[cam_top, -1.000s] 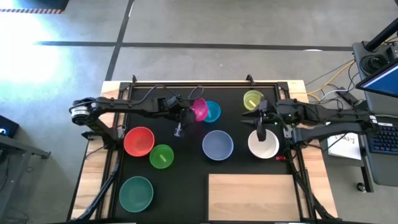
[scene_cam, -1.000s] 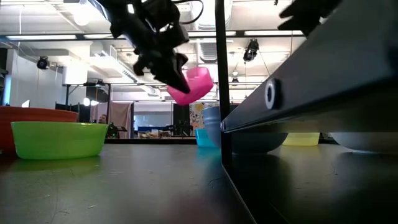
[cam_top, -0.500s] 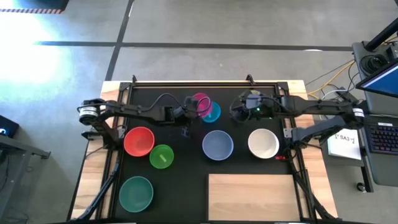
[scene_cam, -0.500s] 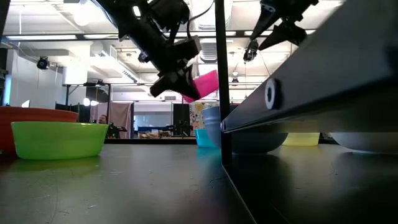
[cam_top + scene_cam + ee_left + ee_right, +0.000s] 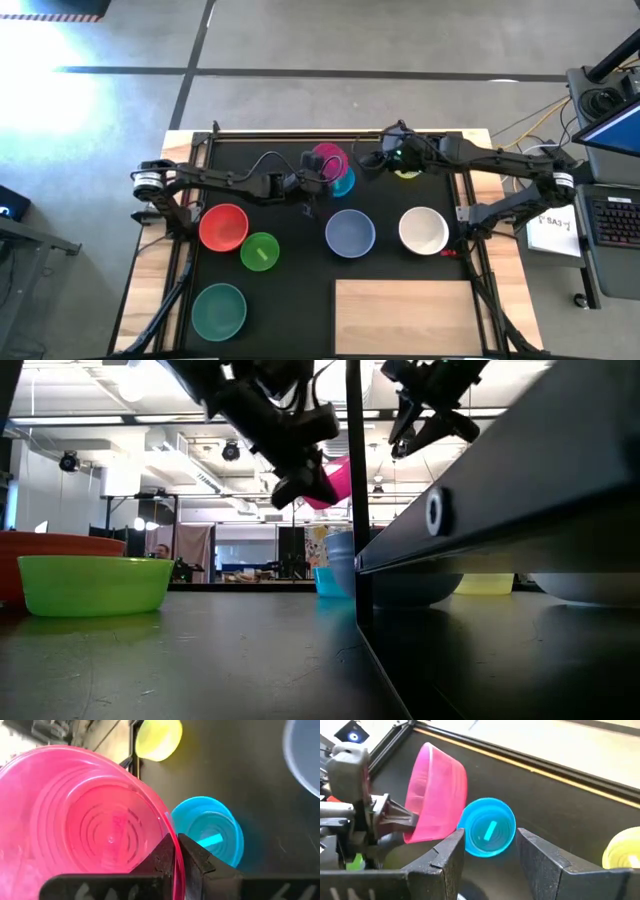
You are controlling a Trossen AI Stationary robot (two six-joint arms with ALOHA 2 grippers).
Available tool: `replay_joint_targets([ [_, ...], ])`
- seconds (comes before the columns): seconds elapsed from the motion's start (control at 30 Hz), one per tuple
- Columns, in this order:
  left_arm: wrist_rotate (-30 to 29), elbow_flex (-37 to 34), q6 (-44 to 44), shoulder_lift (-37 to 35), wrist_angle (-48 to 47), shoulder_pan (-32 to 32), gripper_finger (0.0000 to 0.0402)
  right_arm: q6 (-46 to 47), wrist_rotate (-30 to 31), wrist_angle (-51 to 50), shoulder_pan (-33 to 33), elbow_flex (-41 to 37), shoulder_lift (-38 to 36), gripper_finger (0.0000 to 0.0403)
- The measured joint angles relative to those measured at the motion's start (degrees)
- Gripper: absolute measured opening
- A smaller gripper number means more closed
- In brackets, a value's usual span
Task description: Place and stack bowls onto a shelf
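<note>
Two-arm bowl sorting, transfer stage. The left hand (image 5: pixel 308 182) pinches the rim of the small round magenta plastic bowl (image 5: pixel 326 161), one finger inside the wall and one outside, and holds it tilted in the air above the black mat (image 5: pixel 300 300), over the small round blue plastic bowl (image 5: pixel 342 182) that sits on the mat. The right hand (image 5: pixel 487 852), fingers spread apart and empty, hangs above the far side of the table with the blue bowl framed between its fingers; the small round yellow plastic bowl (image 5: pixel 408 168) lies just beside it, partly hidden under the arm. The flat rectangular light wooden shelf (image 5: pixel 404 316) at the near edge carries nothing. The larger red (image 5: pixel 223 226), periwinkle (image 5: pixel 350 233), white (image 5: pixel 424 230) and teal-green (image 5: pixel 219 310) bowls and the small light green bowl (image 5: pixel 260 251) rest apart on the mat.

The step in hand appears to be carrying the magenta bowl. The next move calls for keeping it held above the blue bowl; the right hand seems set to descend on the blue bowl.
</note>
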Motion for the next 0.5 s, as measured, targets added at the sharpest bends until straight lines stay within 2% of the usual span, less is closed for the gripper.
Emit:
replay_joint_targets([
  [0.13, -2.29, 6.08, -5.51, 3.85, -4.38, 0.04, 0.0, -3.12, 0.06, 3.53, -0.31, 0.61, 1.98, 0.0166],
  [0.27, -11.99, 12.52, -11.51, 9.59, -10.75, 0.05, 0.0, -6.47, 2.33, 5.68, -0.24, 1.83, 3.42, 0.0166],
  [0.37, -18.65, 14.04, -14.25, 11.75, -10.71, 0.19, 0.0, -8.75, 5.27, 5.4, -0.54, 1.96, 3.92, 0.0166],
  [0.5, -15.33, 12.55, -14.77, 12.07, -5.07, 0.34, 0.0, -11.21, 7.81, 5.51, -1.07, 1.94, 4.06, 0.0166],
])
